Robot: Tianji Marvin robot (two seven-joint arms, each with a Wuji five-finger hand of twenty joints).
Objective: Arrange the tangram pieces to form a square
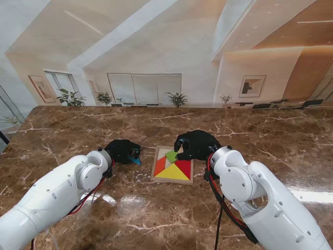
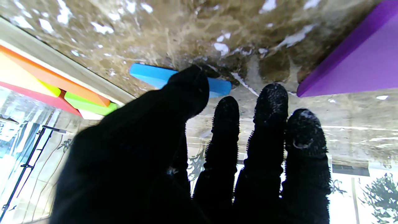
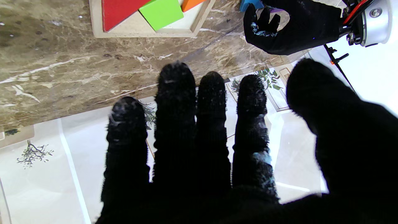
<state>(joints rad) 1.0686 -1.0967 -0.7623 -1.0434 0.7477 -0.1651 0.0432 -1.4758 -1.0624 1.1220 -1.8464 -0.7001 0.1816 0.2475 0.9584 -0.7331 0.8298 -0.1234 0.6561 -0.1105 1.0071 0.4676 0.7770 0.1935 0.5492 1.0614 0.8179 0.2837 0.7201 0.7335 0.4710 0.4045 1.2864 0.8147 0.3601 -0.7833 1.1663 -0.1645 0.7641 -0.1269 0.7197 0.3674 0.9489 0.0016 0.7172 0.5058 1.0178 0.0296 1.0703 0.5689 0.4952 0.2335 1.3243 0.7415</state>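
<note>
Spread wide as the work surface: one marble table (image 1: pixel 78 130).

Set on it between the two arms, within reach of both: one wooden tray (image 1: pixel 154 167), there to frame the square.

Poised at the tray's far right corner, just by the green piece: right hand (image 1: pixel 196 145), fingers extended and apart, grasping nothing, probably to nudge pieces flush.

Lowered left of the tray over the loose pieces: left hand (image 1: pixel 121 151), fingers apart, thumb overlapping the blue piece in the wrist view, nothing lifted; likely about to fetch it. Two hands in all.

Lying flat on the table beside the left hand, outside the tray: one purple piece (image 2: pixel 357 59).

Fitted edge to edge inside the tray, four: one yellow piece (image 1: pixel 174 173) nearest me, one red piece (image 1: pixel 183 165) right, one orange piece (image 1: pixel 159 166) left, one green piece (image 1: pixel 170 155) farthest.

Flat on the table between left hand and tray: one blue piece (image 1: pixel 136 161).

Six pieces seen; bare wood left in the tray, so square judged unfinished.
</note>
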